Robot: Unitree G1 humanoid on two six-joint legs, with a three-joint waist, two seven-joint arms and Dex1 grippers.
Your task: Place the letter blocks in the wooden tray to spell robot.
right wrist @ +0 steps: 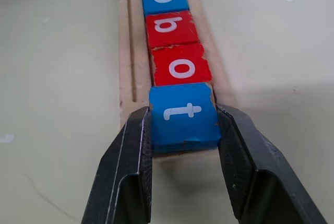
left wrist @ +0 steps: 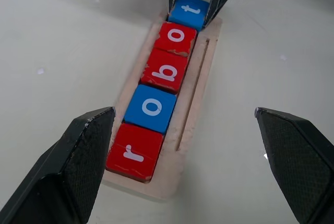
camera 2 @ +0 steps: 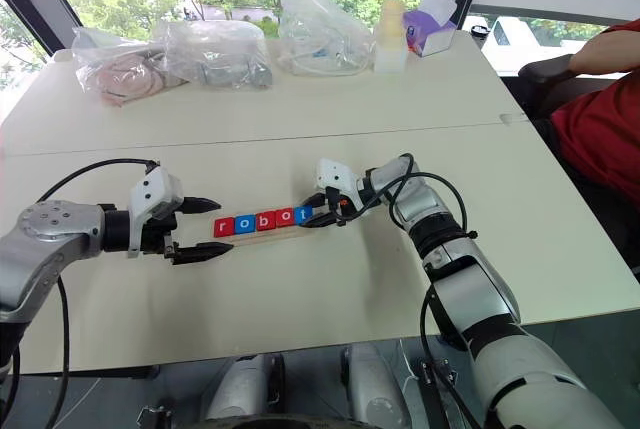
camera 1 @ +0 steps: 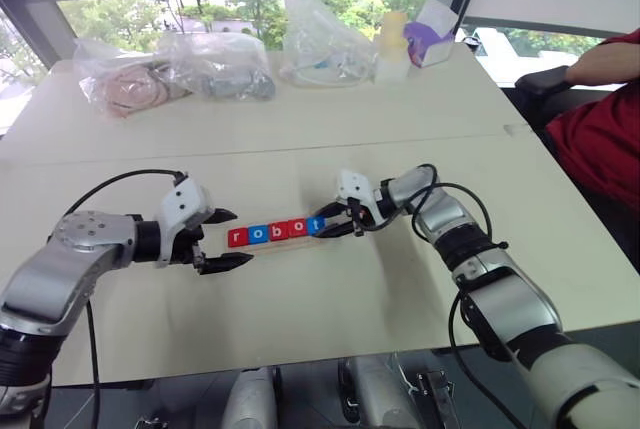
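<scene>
Blocks point(left wrist: 156, 91), glossy squares, fill the pale wood tray point(left wrist: 195, 104); right gripper point(right wrist: 183, 125) clamps blue t point(right wrist: 182, 113); left gripper point(camera 1: 222, 239) gapes; crinkled bags point(camera 1: 170, 74) behind.

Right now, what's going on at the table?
The right hand is shut on the blue t block, seating it at the end of the wooden tray. The r, o, b and second o already sit in line, spelling robot. The left hand hovers open at the r end.
</scene>
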